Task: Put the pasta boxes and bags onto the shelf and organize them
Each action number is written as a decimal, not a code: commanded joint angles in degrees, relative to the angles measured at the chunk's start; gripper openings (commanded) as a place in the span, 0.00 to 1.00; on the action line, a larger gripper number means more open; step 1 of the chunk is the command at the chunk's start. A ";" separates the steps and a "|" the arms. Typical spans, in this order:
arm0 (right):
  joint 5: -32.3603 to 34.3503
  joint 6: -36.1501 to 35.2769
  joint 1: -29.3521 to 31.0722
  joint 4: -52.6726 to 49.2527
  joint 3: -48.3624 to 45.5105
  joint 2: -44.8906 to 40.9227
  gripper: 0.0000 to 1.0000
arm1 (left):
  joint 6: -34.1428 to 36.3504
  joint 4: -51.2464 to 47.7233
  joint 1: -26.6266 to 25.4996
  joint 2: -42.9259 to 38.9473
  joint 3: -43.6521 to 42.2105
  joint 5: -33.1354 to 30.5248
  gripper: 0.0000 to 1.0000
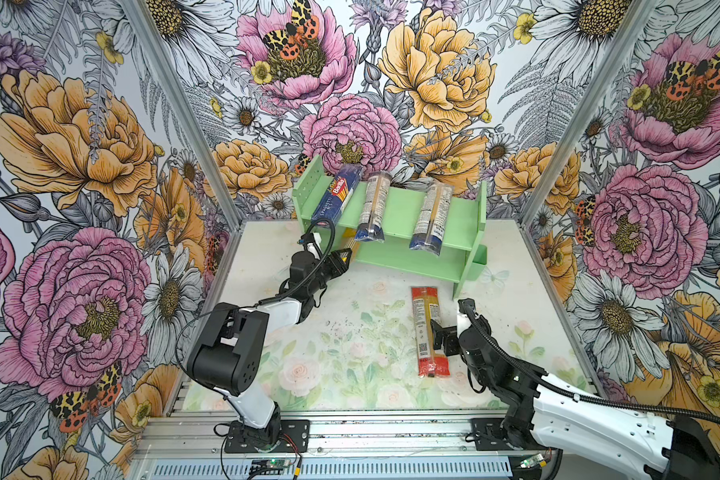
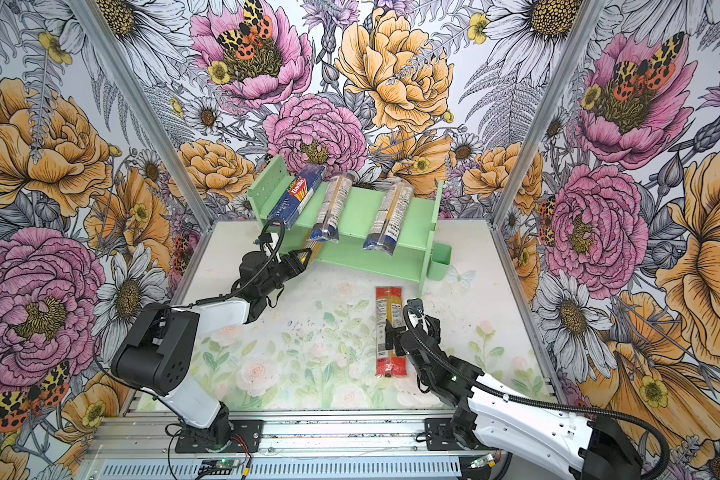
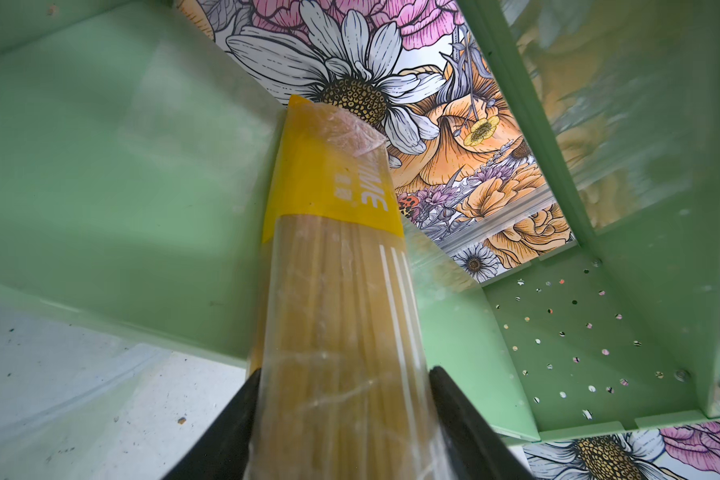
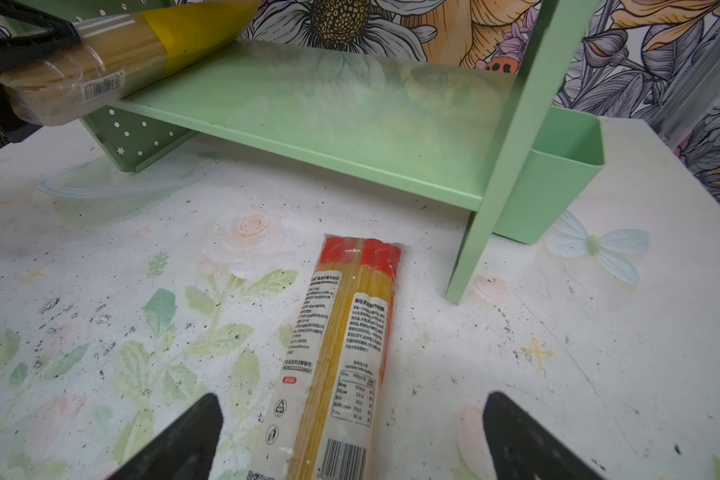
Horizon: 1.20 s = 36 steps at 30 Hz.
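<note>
left gripper (image 3: 344, 374): pinches glossy yellow bag (image 3: 333, 270) of straight strands, tip over smooth green shelf (image 3: 100, 166) | right gripper (image 4: 352, 399): spread wide astride flat crinkly red-ended bag (image 4: 346, 316) on scuffed table (image 4: 100, 249)

My table (image 1: 329, 332) carries the green shelf (image 1: 395, 199) at twelve o'clock and a red-ended bag (image 1: 427, 332) toward four. On the shelf's top tier lie the Barilla box (image 1: 333, 197) at nine, a navy-ended bag (image 1: 373, 205) just beside it, and a second navy-ended bag (image 1: 431, 216) toward three.

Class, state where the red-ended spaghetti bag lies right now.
In both top views the red-ended bag lies flat on the table right of centre, before the shelf, under the open right gripper.
</note>
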 commanded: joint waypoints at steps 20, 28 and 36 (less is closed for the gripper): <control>0.34 0.39 -0.55 -1.39 -0.84 -2.24 1.00 | 6.25 -2.31 -3.71 1.26 0.63 -11.66 0.74; 0.25 0.39 -0.60 -1.41 -0.36 -1.81 1.00 | 7.00 -3.05 -4.02 0.98 -0.14 -12.27 0.76; -0.44 0.30 -0.67 -1.55 0.20 -1.31 0.99 | 7.56 -3.19 -4.37 0.04 -1.99 -12.63 0.95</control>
